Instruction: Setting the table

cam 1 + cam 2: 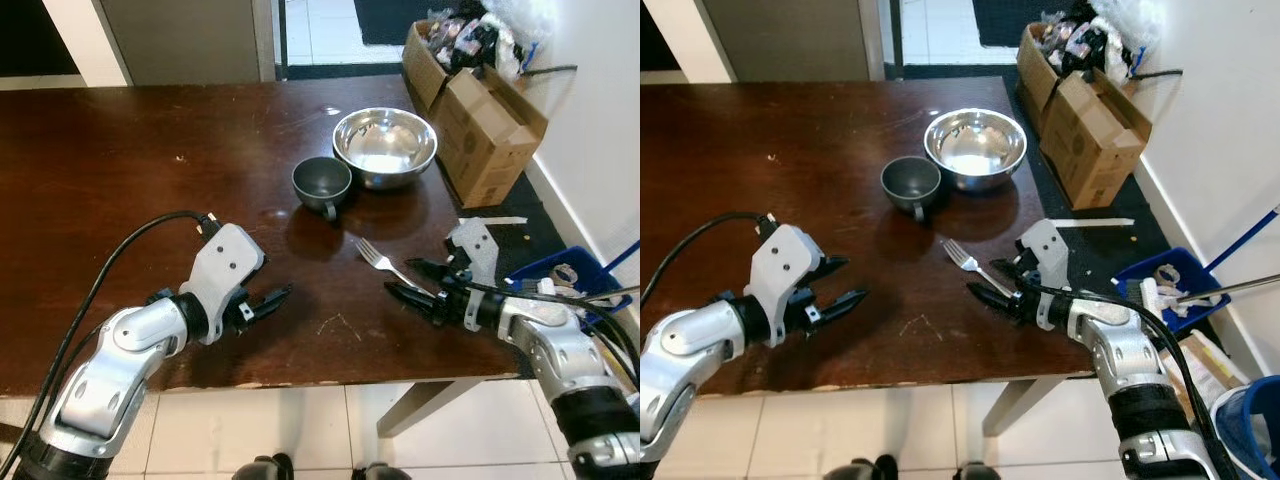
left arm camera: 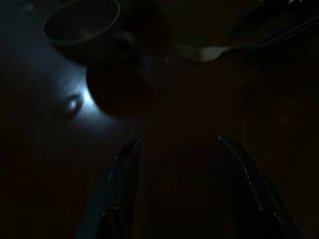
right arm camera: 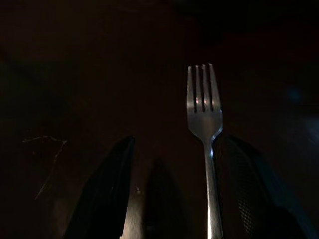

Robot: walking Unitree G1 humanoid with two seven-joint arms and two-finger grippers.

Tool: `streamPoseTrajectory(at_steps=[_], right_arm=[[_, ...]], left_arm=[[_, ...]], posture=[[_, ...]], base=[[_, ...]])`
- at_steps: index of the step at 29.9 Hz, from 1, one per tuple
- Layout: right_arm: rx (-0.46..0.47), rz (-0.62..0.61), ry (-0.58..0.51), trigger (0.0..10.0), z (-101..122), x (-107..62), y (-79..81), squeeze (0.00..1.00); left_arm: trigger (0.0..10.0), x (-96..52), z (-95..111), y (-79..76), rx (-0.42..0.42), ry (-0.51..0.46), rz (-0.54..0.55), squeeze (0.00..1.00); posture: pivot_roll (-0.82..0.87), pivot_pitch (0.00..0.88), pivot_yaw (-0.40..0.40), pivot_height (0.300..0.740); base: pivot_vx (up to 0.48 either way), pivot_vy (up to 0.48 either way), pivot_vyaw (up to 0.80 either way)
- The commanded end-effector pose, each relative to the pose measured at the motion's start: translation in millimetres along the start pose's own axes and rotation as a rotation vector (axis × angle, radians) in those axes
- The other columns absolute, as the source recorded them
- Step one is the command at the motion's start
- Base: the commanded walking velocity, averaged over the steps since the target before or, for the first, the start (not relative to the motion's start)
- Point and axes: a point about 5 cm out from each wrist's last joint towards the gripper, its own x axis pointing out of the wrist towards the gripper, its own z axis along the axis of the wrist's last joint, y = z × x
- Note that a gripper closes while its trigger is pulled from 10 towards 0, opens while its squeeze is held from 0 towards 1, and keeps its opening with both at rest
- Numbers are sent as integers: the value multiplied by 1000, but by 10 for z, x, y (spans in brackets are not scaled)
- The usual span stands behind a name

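A dark wooden table (image 1: 120, 180) carries a steel bowl (image 1: 385, 146) at its far right, with a small grey cup (image 1: 321, 183) touching or just beside the bowl on its left, handle turned toward the robot. Nearer the robot's edge lies a fork (image 1: 381, 262), tines pointing toward the cup and its handle running back between the fingers of the right gripper (image 1: 415, 280). Those fingers are spread, one on each side of the handle; in the right wrist view the handle (image 3: 212, 189) lies close along one finger (image 3: 249, 189), and whether it touches cannot be told. The left gripper (image 1: 270, 300) hovers low over the table to the left of the fork, well apart from it, its fingers spread and holding nothing. Beyond the table's right edge stand an open cardboard box (image 1: 480, 120) full of clutter and a blue bin (image 1: 565, 275) on the floor
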Motion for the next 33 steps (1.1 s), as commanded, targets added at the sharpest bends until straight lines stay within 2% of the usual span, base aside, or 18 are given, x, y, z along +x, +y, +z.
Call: streamPoseTrajectory(at_steps=[1, 4, 8, 12, 17, 23, 24, 25, 26, 33], right_arm=[[-18, 8, 9, 10000, -24, 20, 10, 0], [-46, 9, 16, 10000, -13, 48, -26, 0], [-101, 25, 83, 10000, -83, 49, -45, 0], [-112, -19, 149, 10000, -238, -25, -103, 0], [-119, -43, 160, 10000, -282, -43, -128, 0], [-146, -48, 118, 10000, -162, -37, -177, 0], [-147, -45, 124, 3255, -168, -36, -185, 0], [-148, -45, 137, 3255, -191, -39, -191, 0], [-140, -41, 151, 0, -221, -43, -190, 0], [-121, -6, 206, 0, -356, -76, -155, 0]], left_arm=[[10000, -38, -13, -13, -13, 11, -12, 0], [10000, -84, -21, 0, -11, 23, -6, 0], [10000, -110, -17, 5, -23, 29, 5, 0], [10000, -135, -19, 7, -32, 35, 19, 0], [10000, -139, -17, 4, -34, 38, 19, 0], [10000, -120, -9, 21, -38, 39, 17, 0], [10000, -112, -6, 21, -38, 38, 16, 0], [10000, -106, -3, 19, -39, 36, 15, 0], [10000, -103, 0, 17, -39, 35, 15, 0], [10000, -136, -26, 11, -43, 41, 28, 0]], posture=[[-15, 124, 102, 740], [-5, 134, 103, 740], [-2, 139, 97, 740], [-2, 142, 95, 740], [-2, 142, 99, 740], [-17, 140, 105, 740], [-17, 140, 104, 740], [-17, 140, 104, 740], [-15, 139, 101, 740], [-14, 140, 96, 740]], base=[[0, 0, 0], [0, 0, 0], [0, 0, 0], [0, 0, 0], [0, 0, 0], [0, 0, 0], [0, 0, 0], [0, 0, 0], [0, 0, 0], [0, 0, 0]])
